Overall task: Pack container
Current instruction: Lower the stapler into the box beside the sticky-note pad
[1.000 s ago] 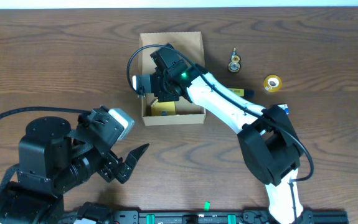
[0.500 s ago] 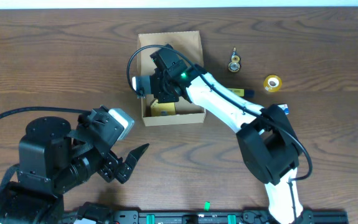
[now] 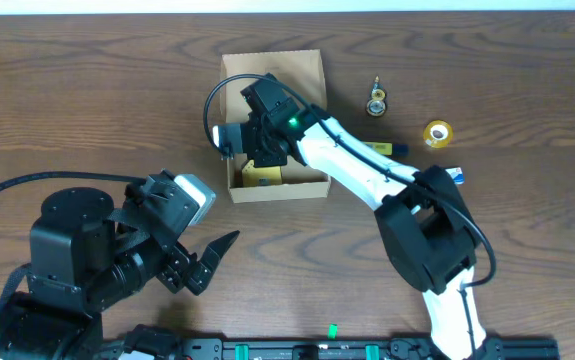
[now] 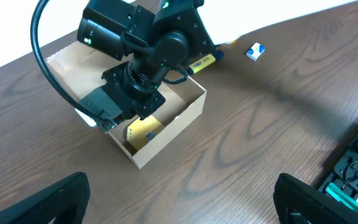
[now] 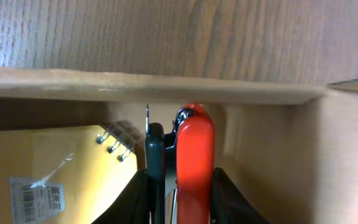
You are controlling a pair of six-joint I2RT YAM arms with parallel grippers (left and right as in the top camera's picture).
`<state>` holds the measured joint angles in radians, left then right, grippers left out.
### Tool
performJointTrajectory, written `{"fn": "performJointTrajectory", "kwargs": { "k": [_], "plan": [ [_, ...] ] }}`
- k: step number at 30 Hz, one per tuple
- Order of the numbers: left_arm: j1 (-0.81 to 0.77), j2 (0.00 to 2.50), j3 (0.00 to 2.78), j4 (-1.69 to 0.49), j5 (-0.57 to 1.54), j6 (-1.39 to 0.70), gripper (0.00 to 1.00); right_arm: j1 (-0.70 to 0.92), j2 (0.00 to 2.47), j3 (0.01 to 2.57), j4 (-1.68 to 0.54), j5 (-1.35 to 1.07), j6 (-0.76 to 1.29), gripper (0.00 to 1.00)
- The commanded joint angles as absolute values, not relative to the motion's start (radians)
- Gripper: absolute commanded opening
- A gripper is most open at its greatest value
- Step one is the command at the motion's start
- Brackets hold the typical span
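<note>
The container (image 3: 302, 72) is a tan cardboard box standing open at the table's far middle; the left wrist view shows its front wall (image 4: 174, 124). A yellow spiral notebook (image 3: 262, 177) (image 4: 144, 131) (image 5: 48, 168) lies inside it. My right gripper (image 3: 255, 150) (image 5: 180, 193) reaches down into the box beside the notebook. It is shut on a slim tool with one red and one dark green handle (image 5: 194, 149), close to the box's inner wall (image 5: 272, 162). My left gripper (image 3: 214, 262) (image 4: 179, 211) hovers open over bare wood in front of the box, holding nothing.
Right of the box lie a small brass piece (image 3: 376, 100), a yellow tape roll (image 3: 438, 133), a yellow-and-black marker (image 3: 388, 147) (image 4: 203, 61) and a small blue-and-white item (image 3: 455, 174) (image 4: 254, 51). The left arm fills the near left.
</note>
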<state>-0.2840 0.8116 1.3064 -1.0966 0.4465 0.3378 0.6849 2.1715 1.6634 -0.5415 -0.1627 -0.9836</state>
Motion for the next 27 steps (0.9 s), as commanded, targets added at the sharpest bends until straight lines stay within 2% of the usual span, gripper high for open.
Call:
{"fn": "performJointTrajectory", "kwargs": {
  "k": [1,17,22,24,27],
  "plan": [
    [-0.282,0.811,1.325,-1.097,0.461,0.344,0.95,0.698,2.196,1.679,-0.537,-0.182,-0.996,0.01],
    [-0.282,0.811,1.325,-1.097,0.461,0.344,0.95,0.698,2.196,1.679,-0.509,-0.120,-0.972,0.04],
    [-0.282,0.811,1.325,-1.097,0.461,0.344,0.95,0.698,2.196,1.679,-0.509,-0.120,-0.972,0.11],
    [-0.282,0.811,1.325,-1.097,0.461,0.344,0.95,0.698,2.196,1.679,-0.509,-0.120,-0.972,0.20],
    [-0.282,0.811,1.325,-1.097,0.461,0.344,0.95,0.698,2.196,1.679,-0.509,-0.120,-0.972,0.26]
  ]
}}
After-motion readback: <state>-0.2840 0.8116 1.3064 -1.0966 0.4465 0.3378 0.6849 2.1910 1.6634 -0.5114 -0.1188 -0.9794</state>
